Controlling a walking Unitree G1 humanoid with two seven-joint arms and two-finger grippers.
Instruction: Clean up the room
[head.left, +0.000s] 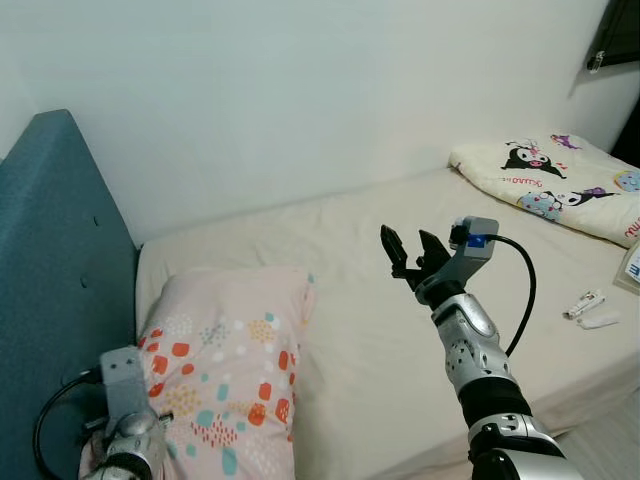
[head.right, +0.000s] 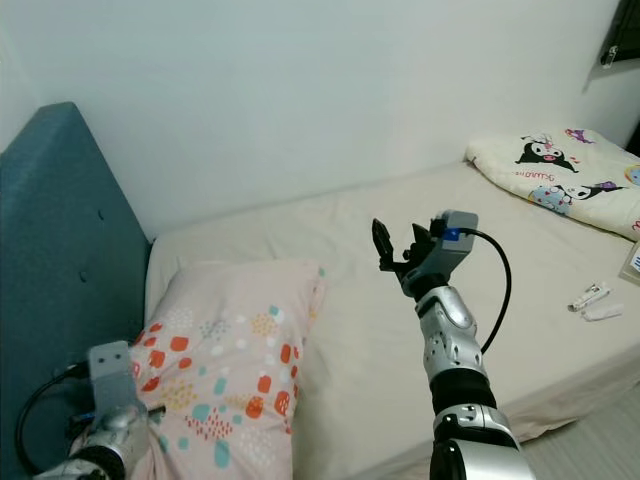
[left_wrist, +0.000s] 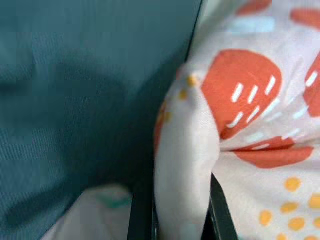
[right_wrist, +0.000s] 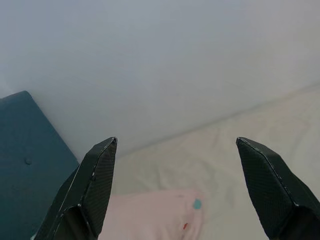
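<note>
A pink pillow (head.left: 225, 365) with orange, teal and yellow spots lies at the head of the bed, against the teal headboard (head.left: 55, 270). My left gripper (left_wrist: 181, 220) is shut on a fold of the pillow's corner (left_wrist: 185, 165) beside the headboard (left_wrist: 75, 100); its wrist (head.left: 125, 410) shows at the lower left. My right gripper (head.left: 410, 252) hangs open above the middle of the mattress (head.left: 370, 300), holding nothing, its fingers (right_wrist: 95, 185) spread wide toward the wall.
A folded white quilt (head.left: 550, 180) with cartoon prints rests at the bed's far right. Small white items (head.left: 590, 308) lie near the right edge of the mattress. A white wall (head.left: 300, 90) runs behind the bed.
</note>
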